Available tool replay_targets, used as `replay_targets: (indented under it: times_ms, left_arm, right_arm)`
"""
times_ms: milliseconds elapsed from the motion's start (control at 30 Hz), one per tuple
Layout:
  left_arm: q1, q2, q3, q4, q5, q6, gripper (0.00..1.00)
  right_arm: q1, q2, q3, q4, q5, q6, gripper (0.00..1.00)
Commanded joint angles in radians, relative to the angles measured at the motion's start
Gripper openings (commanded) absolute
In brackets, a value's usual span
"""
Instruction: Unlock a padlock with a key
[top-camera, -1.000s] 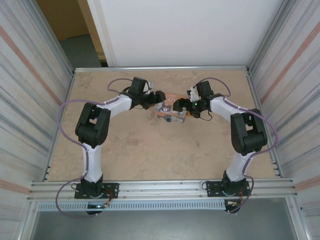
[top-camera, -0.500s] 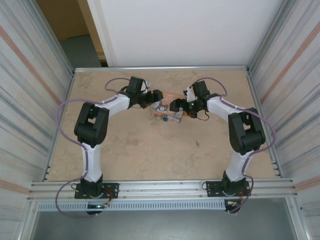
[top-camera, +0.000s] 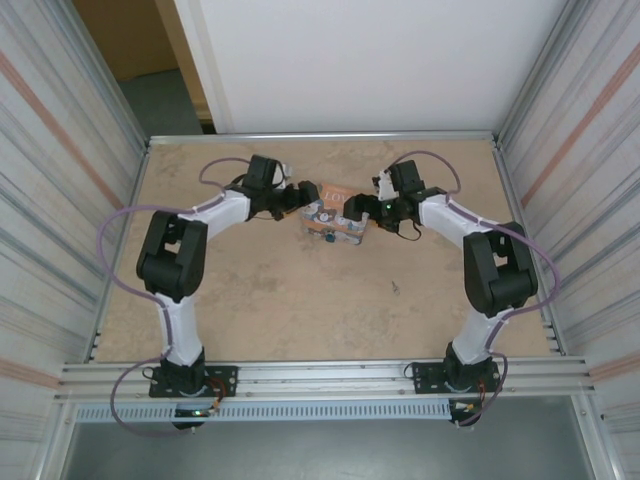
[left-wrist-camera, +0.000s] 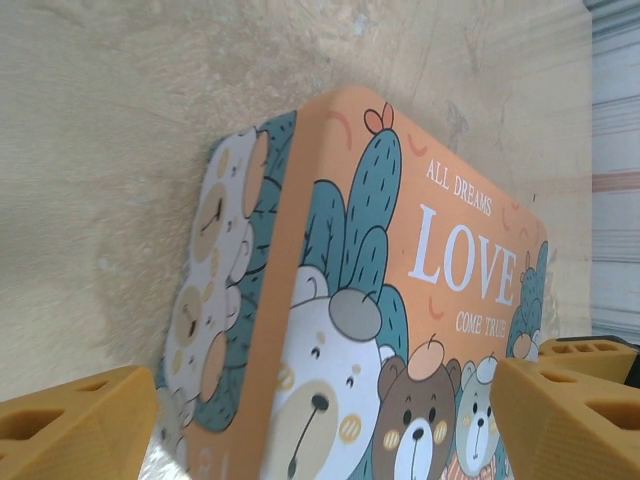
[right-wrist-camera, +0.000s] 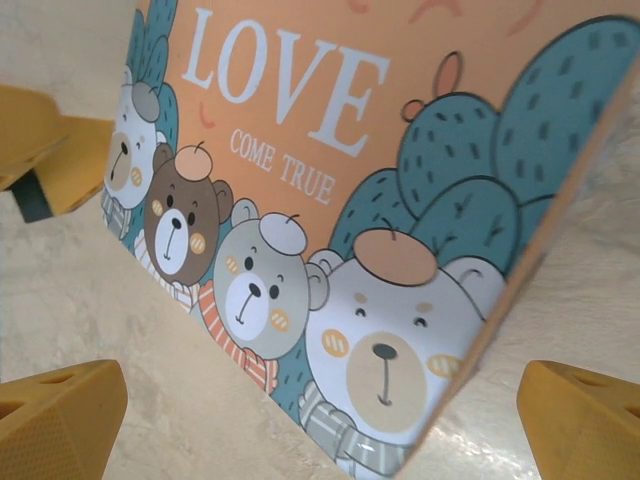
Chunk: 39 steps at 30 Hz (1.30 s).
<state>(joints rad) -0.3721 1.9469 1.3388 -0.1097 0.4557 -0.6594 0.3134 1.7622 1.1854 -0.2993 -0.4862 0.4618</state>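
Top: left arm (top-camera: 225, 208) and right arm (top-camera: 445, 215) both reach in to the box (top-camera: 335, 215), one at each end. Box sits mid-desk (top-camera: 300, 300), nearer the far edge. A tiny dark speck touches the box's near edge, probably the padlock (top-camera: 327, 238), too small to confirm. Key not made out. Step reads as early setup: box flanked, nothing picked up, lock not yet worked

Left wrist: left fingers (left-wrist-camera: 75, 430) spread wide, one on each side of the box's end, pinching nothing. Can't tell if they touch the box wall. Lid reads "ALL DREAMS LOVE COME TRUE", with cartoon bears and cacti. Silvery bit at the bottom edge beside one finger, unclear what

Right wrist: right fingers (right-wrist-camera: 60, 410) spread wide, box corner between them, apart from it, empty. "LOVE COME TRUE" legible, no brand seen

Next move likely calls for locating the key, pinching it by the bow, steadying the padlock with the other fingers, keyhole exposed, then fine alignment
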Motion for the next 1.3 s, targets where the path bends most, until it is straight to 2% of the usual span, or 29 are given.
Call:
replay_targets:
  times_ms: [0,500,933,1267]
  left_arm:
    - [0.012,-0.093,-0.04,-0.018,-0.031,0.039,0.88]
    - [-0.012,-0.417,-0.276,-0.067,-0.105,0.078,0.87]
    - [-0.145,-0.614,-0.419,-0.147,-0.204,0.086,0.87]
    - [-0.232,-0.683,-0.555,-0.067,-0.278,0.028,0.87]
  right_arm:
    - [-0.018,-0.058,-0.022,-0.026,0.029,-0.007,0.99]
    - [-0.053,-0.261,-0.095,-0.233,0.125,-0.072,1.0]
    - [-0.053,-0.444,-0.198,-0.444,0.215,-0.088,0.97]
    - [-0.053,-0.496,-0.322,-0.491,0.212,-0.068,0.9]
